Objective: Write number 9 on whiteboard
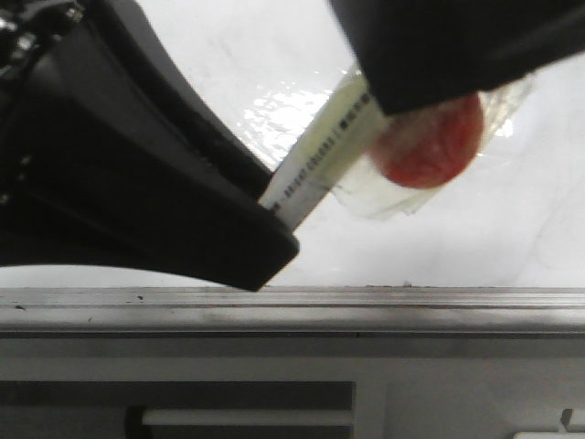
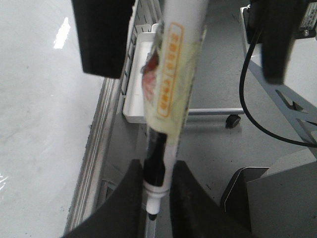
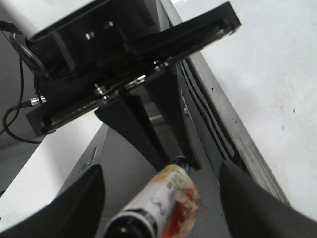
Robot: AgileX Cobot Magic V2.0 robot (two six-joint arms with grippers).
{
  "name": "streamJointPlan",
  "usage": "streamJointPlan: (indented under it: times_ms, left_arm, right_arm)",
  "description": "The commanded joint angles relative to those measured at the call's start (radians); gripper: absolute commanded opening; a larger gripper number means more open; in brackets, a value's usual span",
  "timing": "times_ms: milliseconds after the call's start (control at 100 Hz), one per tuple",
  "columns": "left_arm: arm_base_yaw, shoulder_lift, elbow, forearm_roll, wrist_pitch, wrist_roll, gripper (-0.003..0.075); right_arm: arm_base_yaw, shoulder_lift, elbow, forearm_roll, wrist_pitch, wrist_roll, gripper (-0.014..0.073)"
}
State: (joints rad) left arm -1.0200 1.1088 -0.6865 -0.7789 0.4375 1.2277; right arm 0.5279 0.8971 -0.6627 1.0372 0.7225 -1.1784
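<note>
Marker pinched in the left gripper above the board's ledge

The left gripper (image 2: 157,198) clamps a taped marker (image 2: 171,84); the right gripper (image 3: 163,198) stands wide around its far end. A white tray (image 2: 134,79) sits at 12 o'clock, contents unclear. The whiteboard (image 1: 512,210) lies beyond its grey ledge (image 1: 384,311); the number 9 isn't visible.

one marker (image 2: 168,94), one whiteboard (image 1: 512,219), two grippers.

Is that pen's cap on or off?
Off: the marker shows a bare tip between the left gripper's fingers.
</note>
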Motion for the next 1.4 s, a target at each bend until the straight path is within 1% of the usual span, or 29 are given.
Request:
streamJointPlan:
  times_ms: [0,140,180,200,210,240,300,350,420,450,510,540,610,660,710,750,820,910,990,1130,1180,1250,1390]
  left_arm:
    - [-0.008,-0.022,-0.032,-0.035,-0.040,-0.001,-0.0020]
    - [-0.008,-0.022,-0.032,-0.035,-0.040,-0.001,-0.0020]
    - [-0.008,-0.022,-0.032,-0.035,-0.040,-0.001,-0.0020]
    - [-0.008,-0.022,-0.032,-0.037,-0.040,-0.003,-0.0020]
    - [-0.008,-0.022,-0.032,-0.037,-0.040,-0.004,-0.0020]
    - [-0.008,-0.022,-0.032,-0.037,-0.040,-0.019,-0.0020]
    - [-0.008,-0.024,-0.035,-0.044,-0.045,-0.062,-0.0020]
    - [-0.008,-0.041,-0.035,-0.044,-0.058,-0.142,-0.0015]
    - [0.002,-0.086,-0.035,-0.044,-0.054,-0.212,0.0036]
    - [0.008,-0.111,-0.035,-0.041,-0.046,-0.240,0.0081]
    - [0.025,-0.170,-0.035,-0.028,-0.028,-0.291,0.0167]
    - [0.035,-0.212,-0.035,-0.019,-0.016,-0.316,0.0223]
    - [0.065,-0.299,-0.035,0.012,0.015,-0.366,0.0318]
    - [0.092,-0.373,-0.035,0.040,0.035,-0.400,0.0353]
    - [0.113,-0.427,-0.035,0.078,0.044,-0.432,0.0355]
    - [0.134,-0.480,-0.035,0.111,0.046,-0.468,0.0354]
    - [0.171,-0.559,-0.035,0.191,0.046,-0.540,0.0346]
    - [0.222,-0.636,-0.035,0.302,0.050,-0.632,0.0319]
    - [0.261,-0.681,-0.031,0.358,0.063,-0.700,0.0291]
    - [0.316,-0.708,-0.031,0.366,0.109,-0.712,0.0261]
    - [0.329,-0.708,-0.031,0.366,0.124,-0.717,0.0258]
    - [0.343,-0.708,-0.029,0.360,0.133,-0.718,0.0258]
    - [0.349,-0.708,-0.022,0.356,0.129,-0.718,0.0258]
  right_arm:
    - [0.002,0.007,-0.032,0.066,-0.002,-0.021,0.0325]
    - [0.002,0.033,-0.032,0.071,0.023,-0.021,0.0104]
    - [0.002,0.038,-0.032,0.071,0.023,-0.026,0.0032]
    - [0.002,0.041,-0.032,0.071,0.023,-0.031,-0.0017]
    - [0.002,0.041,-0.032,0.071,0.023,-0.031,-0.0017]
    - [0.002,0.041,-0.032,0.071,0.019,-0.033,-0.0071]
    - [0.002,0.041,-0.032,0.071,0.017,-0.031,-0.0055]
    - [0.002,0.041,-0.036,0.068,0.018,-0.014,-0.0053]
    - [0.000,0.043,-0.059,0.011,0.032,0.044,-0.0053]
    - [0.000,0.045,-0.084,-0.057,0.034,0.092,-0.0053]
    - [0.000,0.047,-0.145,-0.207,0.060,0.238,-0.0053]
    - [0.000,0.055,-0.186,-0.308,0.086,0.306,-0.0053]
    - [0.000,0.080,-0.306,-0.493,0.178,0.466,-0.0053]
    - [0.000,0.099,-0.406,-0.590,0.253,0.563,-0.0053]
    - [0.000,0.112,-0.488,-0.661,0.293,0.616,-0.0050]
    - [0.000,0.115,-0.536,-0.699,0.294,0.650,-0.0044]
    - [0.000,0.103,-0.588,-0.725,0.220,0.681,-0.0037]
    - [0.000,0.056,-0.563,-0.754,0.051,0.710,-0.0037]
    - [0.000,0.003,-0.464,-0.801,-0.117,0.710,-0.0037]
    - [0.000,-0.080,-0.222,-0.942,-0.426,0.710,-0.0037]
    - [0.000,-0.098,-0.152,-0.979,-0.512,0.710,-0.0037]
    - [0.000,-0.110,-0.085,-0.994,-0.583,0.710,-0.0037]
    - [0.000,-0.107,-0.046,-0.996,-0.595,0.710,-0.0037]
